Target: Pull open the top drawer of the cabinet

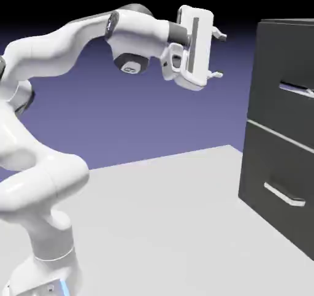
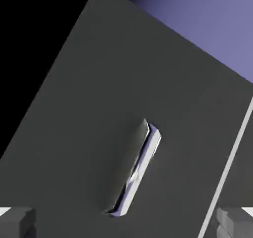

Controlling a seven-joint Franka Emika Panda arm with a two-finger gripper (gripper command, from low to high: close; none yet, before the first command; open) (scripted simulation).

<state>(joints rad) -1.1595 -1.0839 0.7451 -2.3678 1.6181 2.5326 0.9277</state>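
Note:
The dark charcoal cabinet (image 1: 270, 49) stands at the exterior view's right. Its top drawer (image 1: 279, 110) is the upper front, flush with the cabinet, with a slim silver handle (image 1: 297, 90). My gripper (image 1: 218, 55) hangs in the air to the left of the cabinet, level with the top drawer, fingers pointing at it and standing open, apart from the handle. In the hand view the top drawer front (image 2: 113, 108) fills most of the frame, rolled, and its silver handle (image 2: 138, 170) lies between my two grey fingertips (image 2: 17, 219) at the bottom corners.
The lower drawer front (image 1: 273, 190) has the same silver handle (image 1: 283, 194), under a thin pale seam (image 1: 276, 135). The grey table (image 1: 159, 221) stretches between the arm's base and the cabinet.

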